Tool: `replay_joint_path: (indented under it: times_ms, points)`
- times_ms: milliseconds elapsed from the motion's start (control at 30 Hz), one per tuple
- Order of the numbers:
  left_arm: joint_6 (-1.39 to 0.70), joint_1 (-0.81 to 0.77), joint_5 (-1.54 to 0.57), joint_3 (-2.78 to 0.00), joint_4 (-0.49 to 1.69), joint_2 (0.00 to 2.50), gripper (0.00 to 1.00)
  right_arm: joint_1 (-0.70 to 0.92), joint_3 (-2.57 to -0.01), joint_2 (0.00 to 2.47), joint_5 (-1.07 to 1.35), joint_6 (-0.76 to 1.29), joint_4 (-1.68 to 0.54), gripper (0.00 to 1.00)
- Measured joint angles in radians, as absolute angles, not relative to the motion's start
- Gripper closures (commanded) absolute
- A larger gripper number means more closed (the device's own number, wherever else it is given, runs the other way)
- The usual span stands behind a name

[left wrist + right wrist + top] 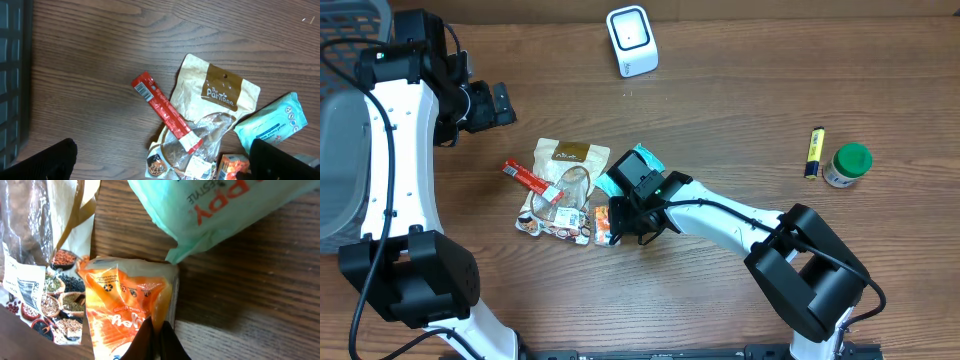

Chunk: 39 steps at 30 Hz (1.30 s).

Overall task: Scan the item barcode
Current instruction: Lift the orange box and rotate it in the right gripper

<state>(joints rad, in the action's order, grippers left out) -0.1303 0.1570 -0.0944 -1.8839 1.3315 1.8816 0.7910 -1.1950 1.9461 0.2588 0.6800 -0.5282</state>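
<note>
**One orange packet, pinched at its rim**

Item: orange packet (127,300). It lies flat on the table (740,110), at the right end of a small heap. Its upper corner sits just under the teal pack (210,210), and its left side overlaps the grain pouch (45,295).

Holder: right gripper (155,342). The jaws are clenched tight, tips meeting on the packet's near edge. From this close view they seem to have film between them, though how much is hard to tell.

Spare: left gripper (498,103). Jaws released and wide, holding nothing, up beside the basket (340,120) and well apart from the heap.

Handling, as I judge it: a light, soft, crinkly sachet with glossy and likely slippery film. It will sag and fold from a one-edge pinch. The sealed rim is the stiffest part and the best place to hold. A shallow bite could slide off during the lift.

Neighbours: brown pouch (565,155) and red stick (532,180), touching one another on the heap's left.

Room: the scanner (632,40) stands at the far edge, with bare wood between it and the heap. A battery (814,152) and a bottle (847,165) sit far to the right, out of the path. The main risk is dragging the teal pack or the grain pouch along on the way up.
</note>
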Motion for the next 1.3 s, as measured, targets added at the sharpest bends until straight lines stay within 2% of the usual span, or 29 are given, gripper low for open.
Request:
replay_joint_path:
  times_ms: [133,300,467,633,833,1000,1100,1300]
  points:
    - [-0.130,0.157,-0.094,-1.884,1.332,1.882,0.00,0.770,-1.195,1.946,0.325,0.649,-0.543,0.96]
    - [-0.130,0.157,-0.094,-1.884,1.332,1.882,0.00,0.672,-1.195,1.909,0.493,0.575,-0.569,0.96]
    - [-0.130,0.157,-0.094,-1.884,1.332,1.882,0.00,0.546,-1.195,1.863,0.769,0.466,-0.584,0.96]
    - [-0.130,0.157,-0.094,-1.884,1.332,1.882,0.00,0.455,-1.195,1.861,1.163,0.326,-0.588,0.96]
    - [-0.130,0.157,-0.094,-1.884,1.331,1.882,0.00,0.403,-1.195,1.861,1.415,0.191,-0.678,0.96]
    - [-0.130,0.157,-0.094,-1.884,1.331,1.882,0.01,0.351,-1.195,1.860,1.502,0.021,-0.889,0.96]
    - [-0.130,0.157,-0.094,-1.884,1.332,1.882,0.00,0.295,-1.196,1.860,1.520,-0.135,-1.091,0.96]
    - [-0.130,0.157,-0.094,-1.884,1.331,1.882,0.00,0.144,-1.195,1.858,1.530,-0.602,-1.627,0.96]
